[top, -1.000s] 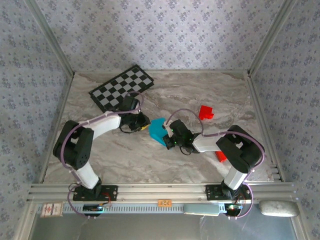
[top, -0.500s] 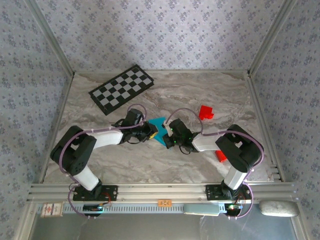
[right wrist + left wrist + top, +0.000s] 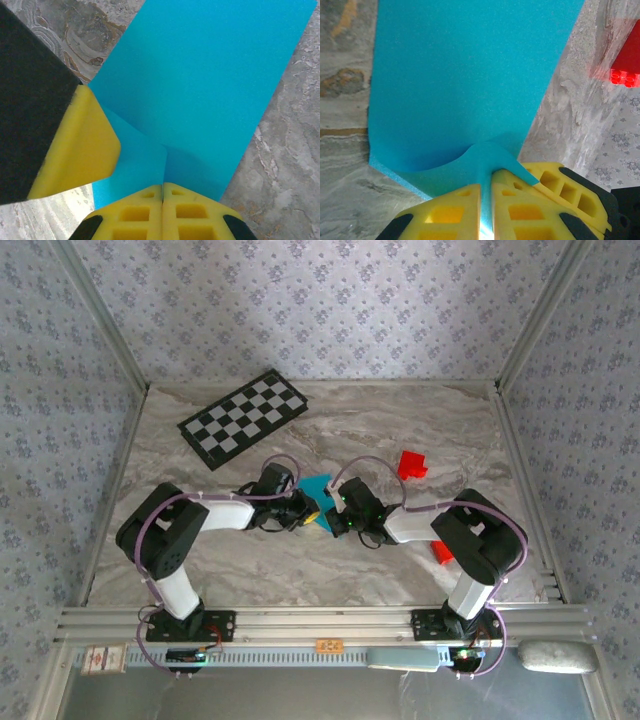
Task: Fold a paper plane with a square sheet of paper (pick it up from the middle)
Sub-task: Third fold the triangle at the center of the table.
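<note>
The cyan square sheet of paper [image 3: 318,490] lies on the marble table between the two arms, and it looks narrower than a full square. My left gripper [image 3: 305,506] is at its left edge. In the left wrist view the yellow fingers [image 3: 450,210] of that gripper [image 3: 486,200] are still slightly open around a raised pinch of the paper [image 3: 465,85]. My right gripper [image 3: 338,516] holds the near right edge. In the right wrist view this gripper [image 3: 163,192] is shut on an upright ridge of the paper [image 3: 210,85], with one left-gripper finger [image 3: 75,145] close at its left.
A black-and-white checkered board [image 3: 245,417] lies at the back left. One red block [image 3: 411,464] sits right of the paper, also seen as the red block [image 3: 625,65] in the left wrist view. Another red block [image 3: 441,553] lies by the right arm. Patterned walls close in three sides.
My left arm has swung right and nearer, from beside the paper onto its left edge, and its jaws have narrowed around the paper but not yet closed. The right gripper has stayed put.
</note>
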Robot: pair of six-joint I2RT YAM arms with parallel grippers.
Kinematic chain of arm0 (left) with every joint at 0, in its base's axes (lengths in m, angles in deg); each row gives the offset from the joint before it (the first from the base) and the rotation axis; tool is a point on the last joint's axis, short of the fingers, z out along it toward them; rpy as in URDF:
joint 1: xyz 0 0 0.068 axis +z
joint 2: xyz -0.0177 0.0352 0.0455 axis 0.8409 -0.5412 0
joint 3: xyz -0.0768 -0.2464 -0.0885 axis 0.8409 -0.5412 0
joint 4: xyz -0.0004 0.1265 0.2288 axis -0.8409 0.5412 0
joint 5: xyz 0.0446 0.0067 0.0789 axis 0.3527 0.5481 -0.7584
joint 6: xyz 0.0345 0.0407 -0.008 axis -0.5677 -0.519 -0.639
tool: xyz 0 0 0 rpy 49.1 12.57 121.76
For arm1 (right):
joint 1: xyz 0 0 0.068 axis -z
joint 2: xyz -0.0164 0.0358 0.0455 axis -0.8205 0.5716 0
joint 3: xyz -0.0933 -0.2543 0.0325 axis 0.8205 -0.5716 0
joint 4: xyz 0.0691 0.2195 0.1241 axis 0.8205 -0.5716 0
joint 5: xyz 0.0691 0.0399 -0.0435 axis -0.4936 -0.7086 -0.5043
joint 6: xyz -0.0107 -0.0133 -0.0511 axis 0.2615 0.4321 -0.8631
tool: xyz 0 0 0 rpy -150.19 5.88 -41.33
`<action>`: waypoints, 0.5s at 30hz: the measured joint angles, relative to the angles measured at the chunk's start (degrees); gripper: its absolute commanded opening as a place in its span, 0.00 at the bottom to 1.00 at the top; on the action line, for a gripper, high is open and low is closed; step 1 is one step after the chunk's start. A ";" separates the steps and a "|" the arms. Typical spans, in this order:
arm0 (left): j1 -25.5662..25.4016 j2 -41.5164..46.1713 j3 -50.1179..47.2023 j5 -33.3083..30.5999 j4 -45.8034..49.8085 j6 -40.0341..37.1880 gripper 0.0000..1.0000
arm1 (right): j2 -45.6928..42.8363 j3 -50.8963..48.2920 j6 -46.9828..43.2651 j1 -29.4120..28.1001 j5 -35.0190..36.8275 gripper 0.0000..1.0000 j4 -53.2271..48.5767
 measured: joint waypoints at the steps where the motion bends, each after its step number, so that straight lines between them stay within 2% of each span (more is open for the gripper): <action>1: 0.00 0.00 0.00 -0.07 0.20 -0.02 0.13 | 0.04 0.00 0.00 0.00 -0.02 0.03 0.00; 15: 0.00 -0.57 0.00 -0.63 1.79 -0.66 0.12 | 0.20 0.28 0.22 0.00 0.00 0.03 -0.22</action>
